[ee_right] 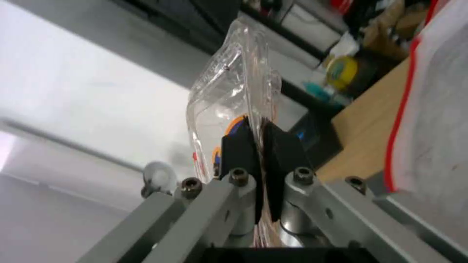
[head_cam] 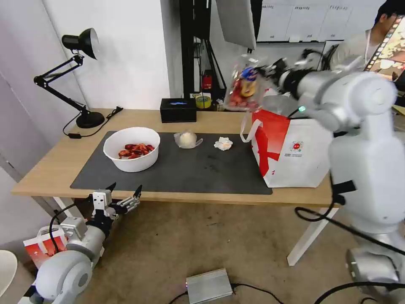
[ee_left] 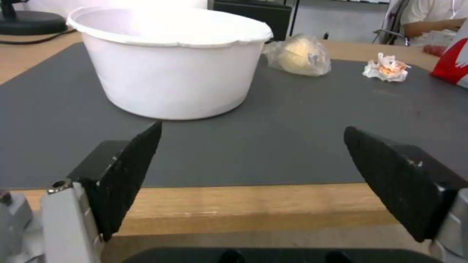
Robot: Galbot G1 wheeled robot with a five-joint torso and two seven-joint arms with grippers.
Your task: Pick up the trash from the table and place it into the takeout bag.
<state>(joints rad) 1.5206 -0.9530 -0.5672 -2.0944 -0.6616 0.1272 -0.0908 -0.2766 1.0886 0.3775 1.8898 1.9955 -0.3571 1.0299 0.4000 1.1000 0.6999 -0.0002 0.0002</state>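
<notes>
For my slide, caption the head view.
Right gripper holds clamshell above the bag; left gripper waits open.

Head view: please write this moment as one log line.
right pincer: shut on clear plastic clamshell box, above white-and-red takeout bag | left pincer: open, before table edge | white round bowl: on mat

Wood table (head_cam: 50,169), grey mat (head_cam: 202,169)

Clamshell box (ee_right: 229,91) contents blurred in right wrist view. Takeout bag (head_cam: 295,156) interior hidden by right arm. Bowl (ee_left: 170,62) contents hidden behind its wall, left wrist view.
</notes>
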